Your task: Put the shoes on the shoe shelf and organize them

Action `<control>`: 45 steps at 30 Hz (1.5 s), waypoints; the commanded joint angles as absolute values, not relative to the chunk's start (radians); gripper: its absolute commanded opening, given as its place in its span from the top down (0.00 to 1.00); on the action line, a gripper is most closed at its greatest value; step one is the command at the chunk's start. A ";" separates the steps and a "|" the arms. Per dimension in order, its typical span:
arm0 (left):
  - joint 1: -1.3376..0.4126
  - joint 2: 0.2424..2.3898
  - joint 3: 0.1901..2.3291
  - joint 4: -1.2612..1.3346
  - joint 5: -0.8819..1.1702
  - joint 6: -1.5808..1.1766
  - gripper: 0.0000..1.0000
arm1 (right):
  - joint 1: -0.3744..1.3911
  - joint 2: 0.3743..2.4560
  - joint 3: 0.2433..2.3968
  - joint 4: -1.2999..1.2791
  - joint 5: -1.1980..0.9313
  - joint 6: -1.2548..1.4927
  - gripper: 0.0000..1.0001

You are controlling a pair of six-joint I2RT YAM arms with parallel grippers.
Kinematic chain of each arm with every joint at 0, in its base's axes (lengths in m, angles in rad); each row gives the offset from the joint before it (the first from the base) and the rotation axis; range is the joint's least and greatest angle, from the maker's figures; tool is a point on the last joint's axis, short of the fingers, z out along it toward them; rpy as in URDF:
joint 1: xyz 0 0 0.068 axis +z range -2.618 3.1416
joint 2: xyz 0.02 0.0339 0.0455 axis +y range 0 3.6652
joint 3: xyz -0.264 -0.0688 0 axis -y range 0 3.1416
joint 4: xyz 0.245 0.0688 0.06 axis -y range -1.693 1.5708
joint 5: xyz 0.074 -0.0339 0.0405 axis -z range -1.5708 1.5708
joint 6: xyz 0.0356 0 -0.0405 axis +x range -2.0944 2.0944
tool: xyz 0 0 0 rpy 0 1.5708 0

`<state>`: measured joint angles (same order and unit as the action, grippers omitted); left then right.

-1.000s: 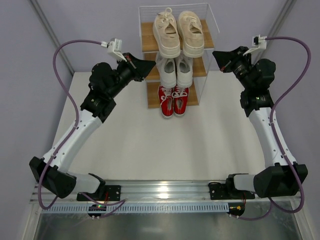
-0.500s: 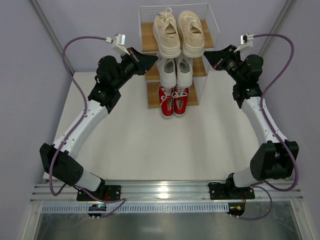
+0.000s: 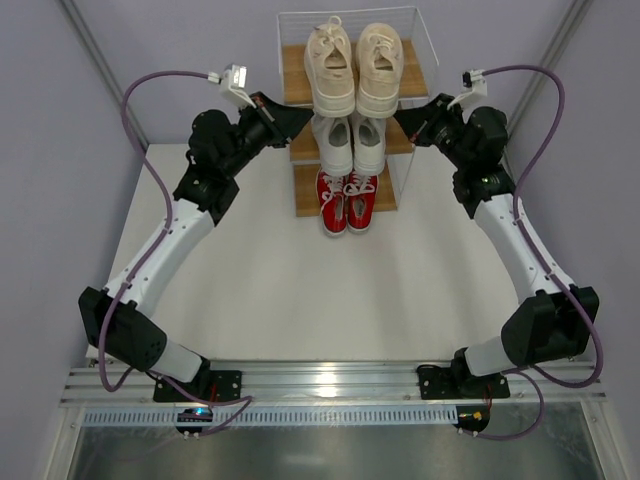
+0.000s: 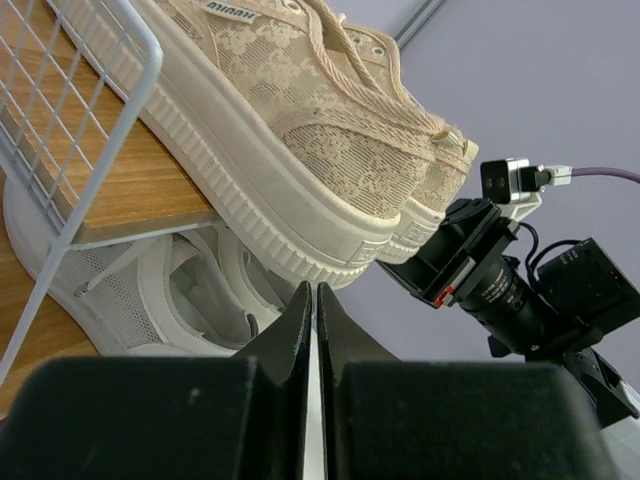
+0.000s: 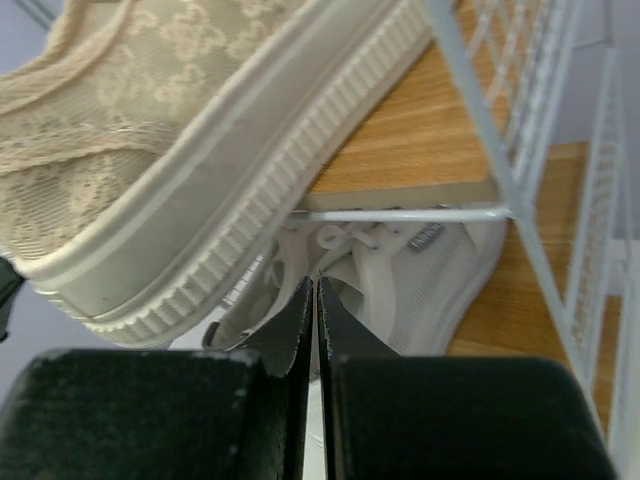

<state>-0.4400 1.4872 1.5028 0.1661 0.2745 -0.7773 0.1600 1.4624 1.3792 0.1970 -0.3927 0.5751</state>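
Three pairs on shelf (image 3: 293,72) — beige shoes (image 3: 355,65) top board, heels overhanging front edge; white shoes (image 3: 351,142) middle; red shoes (image 3: 347,202) bottom. Our left gripper (image 3: 302,119) and right gripper (image 3: 399,114) flank beige heels, fingers pressed together, holding nothing. We judge beige shoes light, soles stiff, uppers soft — best pushed at sole rim.
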 commanded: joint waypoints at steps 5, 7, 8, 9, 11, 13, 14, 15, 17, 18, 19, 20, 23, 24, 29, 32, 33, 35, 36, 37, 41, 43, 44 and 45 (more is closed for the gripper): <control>-0.399 1.416 1.460 0.186 0.298 -0.769 1.00 | 0.150 1.344 1.417 -0.049 -0.089 0.408 0.96; -0.399 1.362 1.428 0.152 0.267 -0.756 1.00 | 0.152 1.309 1.387 -0.083 -0.072 0.371 0.96; -0.397 1.341 1.390 0.138 0.261 -0.747 1.00 | 0.152 1.261 1.364 -0.083 -0.075 0.361 0.96; -0.399 1.319 1.359 0.129 0.253 -0.747 1.00 | 0.152 1.226 1.300 -0.075 -0.078 0.354 0.96; -0.400 1.229 1.260 0.106 0.219 -0.749 1.00 | 0.152 1.128 1.232 -0.071 -0.098 0.336 0.96; -0.400 1.131 1.191 0.078 0.189 -0.755 0.99 | 0.152 1.062 1.109 -0.054 -0.110 0.334 0.96; -0.402 1.094 1.117 0.069 0.184 -0.762 1.00 | 0.153 0.987 1.065 -0.048 -0.139 0.334 0.96; -0.402 1.062 1.083 0.060 0.180 -0.767 1.00 | 0.153 0.954 0.975 -0.023 -0.161 0.337 0.96; -0.413 0.965 1.011 0.037 0.172 -0.779 0.99 | 0.163 0.890 0.899 -0.028 -0.210 0.341 0.96; -0.417 0.939 0.953 0.019 0.170 -0.791 0.99 | 0.187 0.837 0.832 -0.040 -0.247 0.348 0.96; -0.422 0.910 0.931 -0.026 0.173 -0.793 0.99 | 0.202 0.810 0.800 -0.047 -0.270 0.348 0.96; -0.429 0.866 0.914 -0.056 0.178 -0.793 0.96 | 0.221 0.784 0.767 -0.057 -0.291 0.350 0.95; -0.439 0.786 0.842 -0.155 0.213 -0.790 0.61 | 0.297 0.648 0.638 -0.061 -0.354 0.362 0.72; -0.439 0.725 0.818 -0.176 0.236 -0.788 0.47 | 0.313 0.584 0.597 -0.078 -0.360 0.371 0.55; -0.440 0.551 0.804 -0.402 0.218 -0.733 0.00 | 0.345 0.427 0.581 -0.218 -0.390 0.410 0.00; -0.439 0.468 0.834 -0.521 0.195 -0.716 0.00 | 0.345 0.381 0.604 -0.304 -0.393 0.426 0.00; -0.439 0.451 0.844 -0.549 0.189 -0.715 0.00 | 0.345 0.374 0.618 -0.337 -0.396 0.433 0.00; -0.440 0.419 0.876 -0.632 0.167 -0.710 0.00 | 0.347 0.362 0.626 -0.365 -0.425 0.446 0.00; -0.440 0.411 0.888 -0.656 0.164 -0.707 0.00 | 0.347 0.359 0.629 -0.394 -0.428 0.451 0.00; -0.439 0.400 0.905 -0.710 0.150 -0.701 0.00 | 0.347 0.351 0.630 -0.412 -0.426 0.451 0.00; -0.440 0.377 0.988 -0.819 0.114 -0.641 0.00 | 0.345 0.327 0.637 -0.507 -0.419 0.454 0.00; -0.440 0.367 1.008 -0.867 0.089 -0.629 0.00 | 0.347 0.313 0.638 -0.534 -0.407 0.462 0.00; -0.440 0.364 1.020 -0.879 0.071 -0.623 0.00 | 0.347 0.305 0.640 -0.547 -0.397 0.466 0.00; -0.440 0.362 1.032 -0.897 0.063 -0.621 0.00 | 0.345 0.296 0.644 -0.580 -0.368 0.475 0.00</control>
